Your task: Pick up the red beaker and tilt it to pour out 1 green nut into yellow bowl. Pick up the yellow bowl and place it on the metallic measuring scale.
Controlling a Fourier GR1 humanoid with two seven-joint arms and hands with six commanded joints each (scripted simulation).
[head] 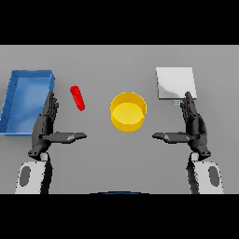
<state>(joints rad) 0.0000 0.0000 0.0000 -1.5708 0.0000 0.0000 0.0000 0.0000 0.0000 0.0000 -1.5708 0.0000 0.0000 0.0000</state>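
honestly, the slim red plastic beaker [77, 98], just left of the round yellow bowl [128, 111], looks light and slippery; i'd grip its middle. my left hand [46, 125] and right hand [193, 125] hang released, fingers straight.

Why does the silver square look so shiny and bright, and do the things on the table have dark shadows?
In the head view, the metallic measuring scale shows a pale sheen, brighter at its right side; the light is soft and even, so the yellow bowl, red beaker and blue bin cast hardly any shadow on the table.
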